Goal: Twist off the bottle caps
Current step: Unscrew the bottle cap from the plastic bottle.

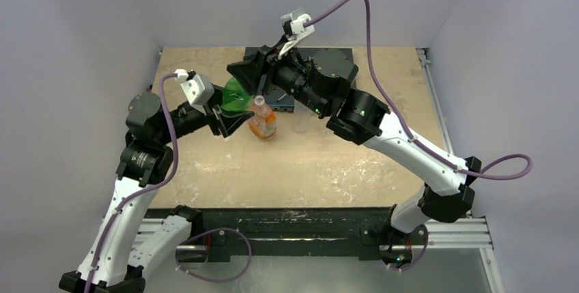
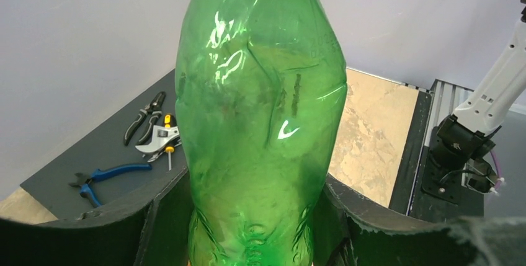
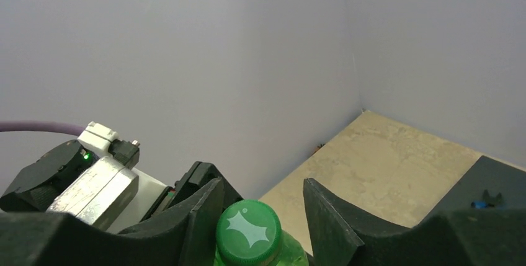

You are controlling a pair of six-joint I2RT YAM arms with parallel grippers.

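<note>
The green bottle point(image 2: 260, 123) is being held up off the table point(image 1: 205, 163). Its see-through, dented body is sitting clamped between the fingers of the left gripper point(image 2: 257, 182). Its green cap point(image 3: 248, 232), which is carrying a pale star-shaped mark on top, is sitting on the neck. The cap is lying between the parted fingers of the right gripper point(image 3: 262, 204), with a gap showing on one side. The squat bottle point(image 1: 262, 122) with the orange label is standing upright on the table, just beside the green one.
</note>
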